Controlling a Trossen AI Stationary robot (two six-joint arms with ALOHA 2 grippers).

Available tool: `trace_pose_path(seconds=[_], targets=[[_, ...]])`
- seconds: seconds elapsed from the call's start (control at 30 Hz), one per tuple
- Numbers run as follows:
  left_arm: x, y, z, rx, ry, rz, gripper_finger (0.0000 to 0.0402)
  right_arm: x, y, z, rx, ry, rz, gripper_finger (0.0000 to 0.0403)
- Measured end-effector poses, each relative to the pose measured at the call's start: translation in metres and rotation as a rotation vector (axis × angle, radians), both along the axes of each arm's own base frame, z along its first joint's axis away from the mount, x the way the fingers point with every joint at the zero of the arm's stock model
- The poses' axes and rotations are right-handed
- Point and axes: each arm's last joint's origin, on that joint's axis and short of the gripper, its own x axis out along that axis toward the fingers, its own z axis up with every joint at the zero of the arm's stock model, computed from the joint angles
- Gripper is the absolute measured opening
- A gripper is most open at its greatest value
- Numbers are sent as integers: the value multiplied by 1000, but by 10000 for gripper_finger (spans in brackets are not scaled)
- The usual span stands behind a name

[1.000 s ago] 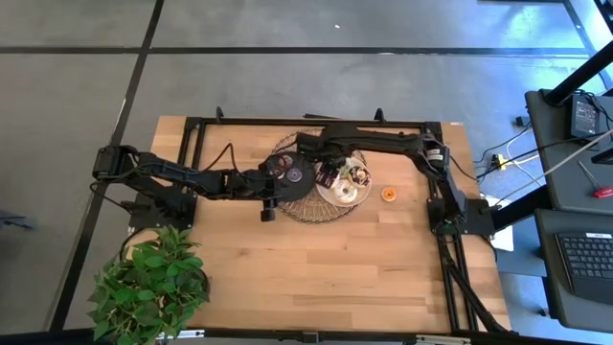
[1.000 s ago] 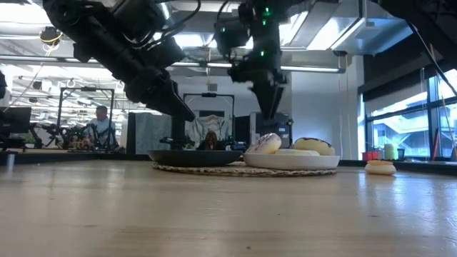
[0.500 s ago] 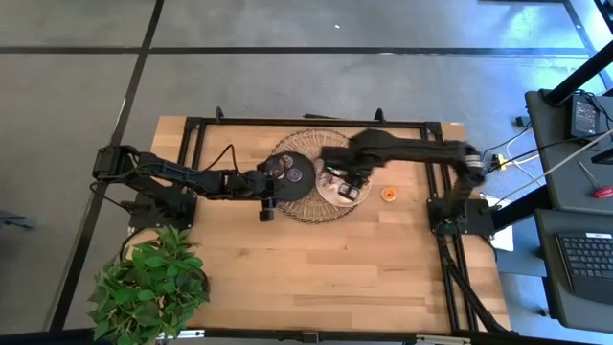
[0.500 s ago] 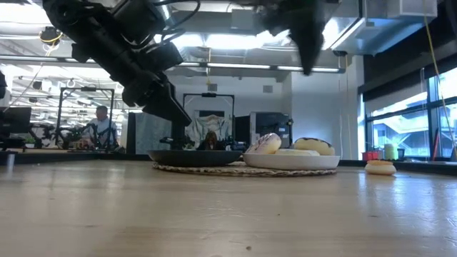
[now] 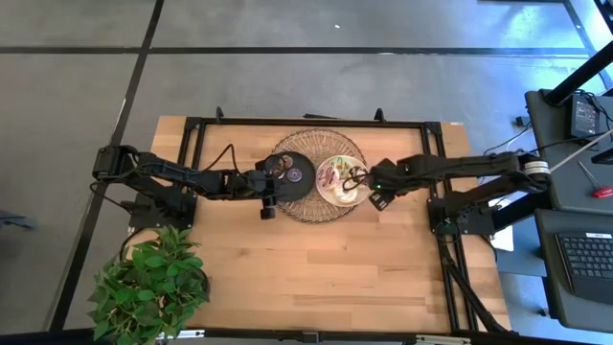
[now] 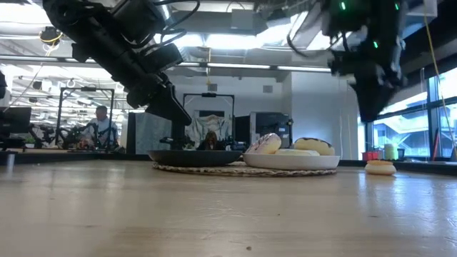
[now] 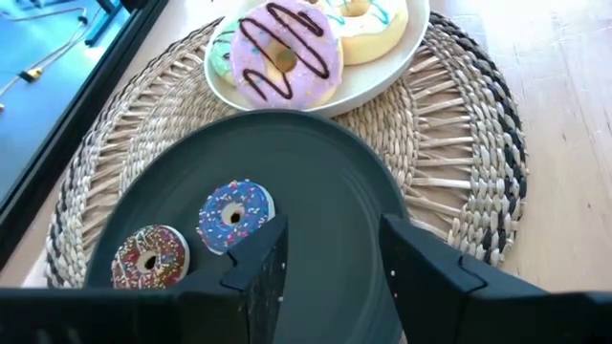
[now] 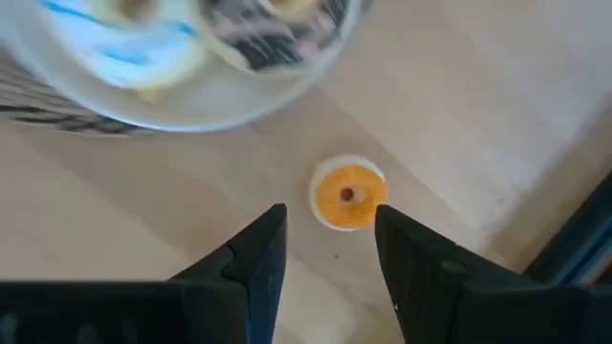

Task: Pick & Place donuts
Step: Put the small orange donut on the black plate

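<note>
My right gripper (image 8: 330, 225) is open and hangs above the mini orange donut (image 8: 349, 196), which lies flat on the bare wood just right of the white plate (image 5: 335, 161); the low view shows the gripper (image 6: 371, 100) well above the donut (image 6: 380, 167). The white plate holds the pink-striped donut (image 7: 285, 53), the cream one (image 7: 368, 19), the green one (image 7: 222, 48) and the chocolate-sprinkled one (image 5: 356, 175). My left gripper (image 7: 330, 239) is open over the black plate (image 7: 325, 172), where the mini purple (image 7: 234, 215) and brown (image 7: 148, 256) donuts lie.
Both plates sit on a round woven mat (image 5: 316, 216) at the table's far middle. A potted plant (image 5: 148, 283) stands at the near left corner. A black frame (image 5: 192, 144) runs around the table's far and side edges. Bare wood spreads across the near half.
My right gripper has swung from between the two plates, across the white plate, toward the table's right edge, and now stands over the orange donut. The donuts and plates have stayed where they were.
</note>
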Motion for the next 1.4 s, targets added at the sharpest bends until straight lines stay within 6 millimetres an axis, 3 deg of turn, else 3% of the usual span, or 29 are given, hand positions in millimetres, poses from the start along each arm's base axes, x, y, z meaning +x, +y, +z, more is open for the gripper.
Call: trace_pose_path(seconds=[0.27,1.0,1.4], targets=[[0,0,0,0,-4,0,161,-17,-5,-43,14,39,-49,163],[0,0,0,0,-5,0,158,-35,-16,-84,-28,4,-167,159],[0,0,0,0,-5,0,161,-34,-16,-84,-32,11,-127,27]])
